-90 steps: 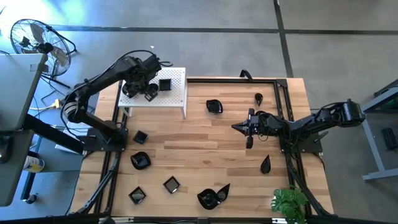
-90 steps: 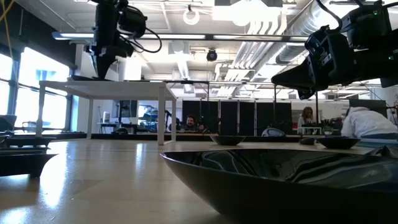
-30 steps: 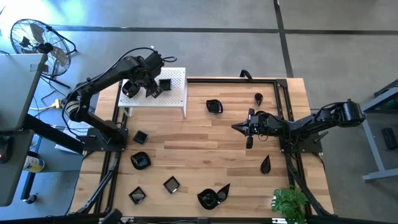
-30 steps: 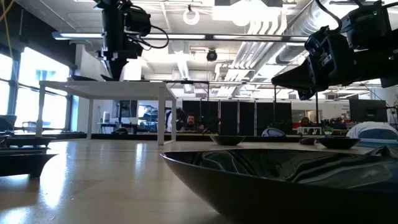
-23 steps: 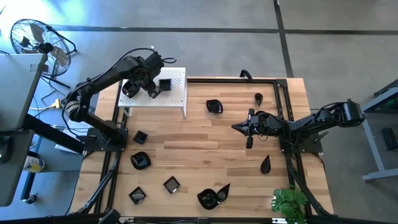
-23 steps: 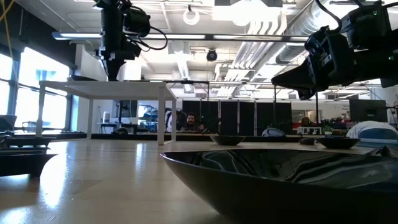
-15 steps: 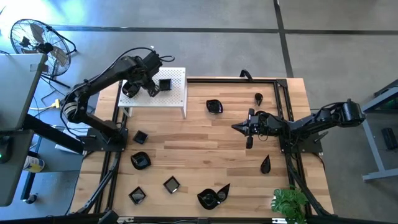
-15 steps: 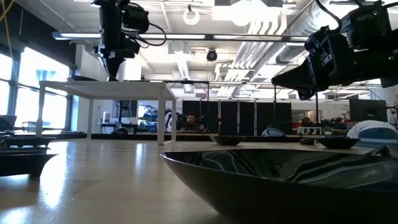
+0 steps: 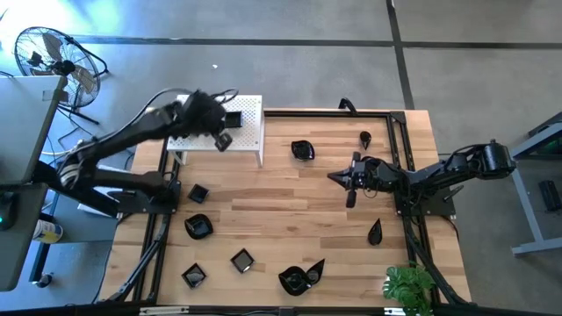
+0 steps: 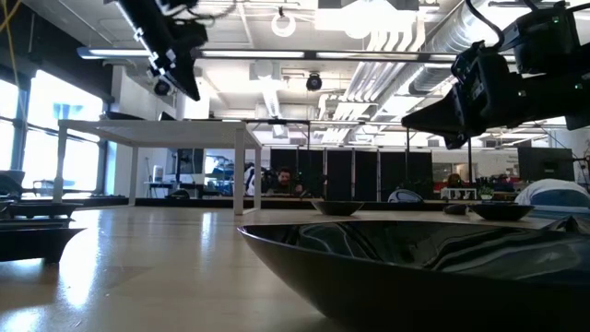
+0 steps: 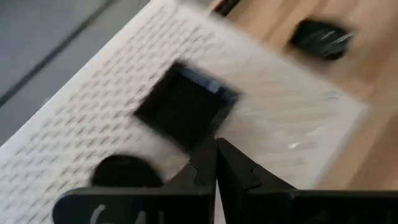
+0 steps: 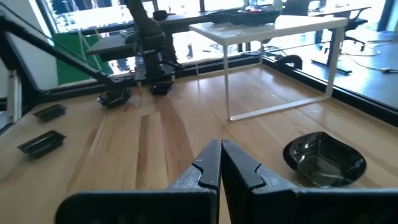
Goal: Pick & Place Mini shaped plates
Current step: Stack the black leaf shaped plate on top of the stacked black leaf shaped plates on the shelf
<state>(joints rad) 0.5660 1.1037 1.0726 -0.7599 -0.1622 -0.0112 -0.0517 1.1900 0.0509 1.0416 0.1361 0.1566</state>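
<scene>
Several glossy black mini shaped plates lie scattered on the wooden table, among them one (image 9: pixel 302 150) at mid-table, a teardrop (image 9: pixel 375 233) at the right and squares (image 9: pixel 241 260) near the front. A square plate (image 11: pixel 186 112) and a round one (image 11: pixel 121 171) rest flat on the white perforated stand (image 9: pixel 250 132) at the far left. My left gripper (image 9: pixel 223 140) hangs shut above the stand's near edge, slanting down, holding nothing. My right gripper (image 9: pixel 334 178) is shut and level over the table's right half, clear of the plate (image 12: pixel 323 158) ahead of it.
A black rail frame (image 9: pixel 399 132) runs along the table's edges. A green plant (image 9: pixel 408 285) stands at the near right corner and a fan (image 9: pixel 53 53) on the floor at the far left. In the low view a large plate (image 10: pixel 415 267) fills the foreground.
My left gripper has risen off the stand top and tipped from pointing straight down to slanting, shifting a little to the right, still shut; its arm has drawn back toward the table's left. The plates on the stand stay where they were.
</scene>
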